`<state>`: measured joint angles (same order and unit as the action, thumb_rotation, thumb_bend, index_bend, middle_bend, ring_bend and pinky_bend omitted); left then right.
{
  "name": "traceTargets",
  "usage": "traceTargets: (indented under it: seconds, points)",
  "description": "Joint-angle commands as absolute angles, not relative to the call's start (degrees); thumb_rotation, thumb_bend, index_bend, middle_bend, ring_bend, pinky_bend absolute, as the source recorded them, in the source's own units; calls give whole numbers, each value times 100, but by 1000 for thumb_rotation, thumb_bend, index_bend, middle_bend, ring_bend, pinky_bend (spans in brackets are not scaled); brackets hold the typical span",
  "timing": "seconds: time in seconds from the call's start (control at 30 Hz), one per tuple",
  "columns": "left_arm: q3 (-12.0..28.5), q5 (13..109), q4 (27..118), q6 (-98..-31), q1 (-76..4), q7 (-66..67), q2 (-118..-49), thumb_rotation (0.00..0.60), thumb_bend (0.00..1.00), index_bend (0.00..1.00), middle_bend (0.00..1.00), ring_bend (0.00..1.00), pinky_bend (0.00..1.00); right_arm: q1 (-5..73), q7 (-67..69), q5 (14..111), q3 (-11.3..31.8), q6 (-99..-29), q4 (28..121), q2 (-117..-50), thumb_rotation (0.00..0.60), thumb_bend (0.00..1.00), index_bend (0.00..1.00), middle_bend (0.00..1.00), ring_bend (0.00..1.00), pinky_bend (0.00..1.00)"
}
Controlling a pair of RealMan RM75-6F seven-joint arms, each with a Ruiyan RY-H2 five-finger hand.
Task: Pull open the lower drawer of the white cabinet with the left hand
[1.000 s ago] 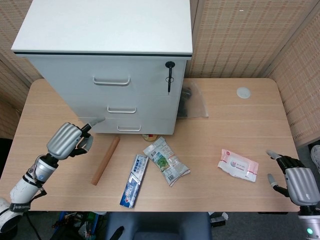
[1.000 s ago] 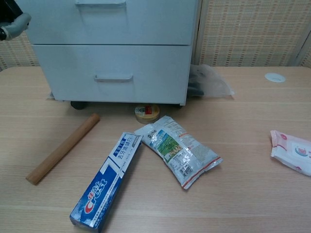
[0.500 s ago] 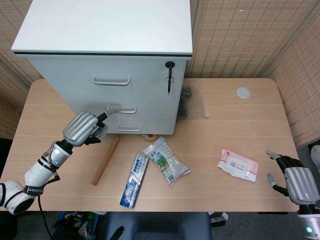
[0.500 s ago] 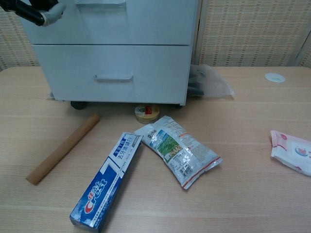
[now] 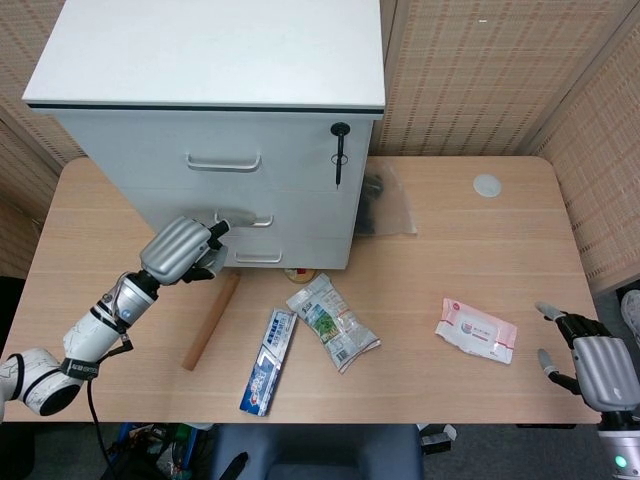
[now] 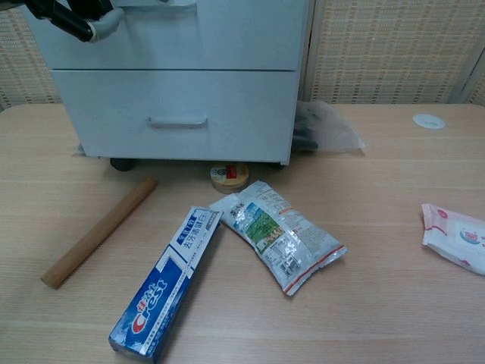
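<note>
The white cabinet [image 5: 215, 60] stands at the back left of the table, its drawers shut. Its lower drawer [image 6: 178, 114] has a slim handle [image 6: 177, 121], which also shows in the head view as the lowest handle [image 5: 258, 258]. My left hand [image 5: 183, 250] hovers in front of the cabinet, left of and above that handle, fingers pointing at the drawer fronts and holding nothing. In the chest view the left hand [image 6: 79, 15] shows at the top left, level with the middle drawer's handle [image 6: 157, 4]. My right hand [image 5: 597, 365] hovers open at the table's near right corner.
A wooden rod [image 5: 210, 320], a toothpaste box [image 5: 268, 361] and a snack packet [image 5: 333, 322] lie in front of the cabinet. A tape roll [image 6: 229, 177] sits under its front edge. A wipes pack [image 5: 476, 330] lies right; a plastic bag [image 5: 385, 205] sits beside the cabinet.
My left hand has travelled right and forward from the cabinet's left corner to the drawer fronts. The drawers stay shut. The right hand has hardly moved.
</note>
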<state>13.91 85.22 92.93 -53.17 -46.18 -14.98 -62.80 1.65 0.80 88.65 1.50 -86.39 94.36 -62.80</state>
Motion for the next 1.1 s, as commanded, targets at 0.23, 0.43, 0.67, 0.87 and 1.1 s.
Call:
traceTargets:
  seconds: [0.23, 0.43, 0.67, 0.87, 1.1]
  points:
    - [1344, 8368, 9229, -5206, -4706, -1455, -6298, 600, 657, 180, 900, 944, 1000, 148, 87, 8849, 147, -8648, 9427, -6278, 600, 327, 201, 314, 282, 307]
    - [1310, 8301, 9228, -5166, -4734, -1439, -6266, 600, 657, 188, 900, 944, 1000, 148, 101, 8839, 146, -8636, 9411, -6289, 600, 327, 201, 314, 282, 307]
    - [1221, 8365, 9371, -5220, -4701, -1352, -6162, 600, 657, 188, 900, 944, 1000, 149, 113, 8831, 151, -8631, 9384, -6298, 600, 327, 201, 314, 282, 307]
    - [1154, 8416, 9544, -5273, -4660, -1265, -6041, 600, 657, 188, 900, 944, 1000, 155, 107, 8825, 156, -8620, 9379, -6298, 600, 327, 201, 314, 283, 307]
    - [1095, 8469, 9750, -5345, -4598, -1176, -5882, 600, 657, 184, 899, 944, 1000, 156, 96, 8829, 153, -8616, 9390, -6295, 600, 327, 201, 314, 287, 307]
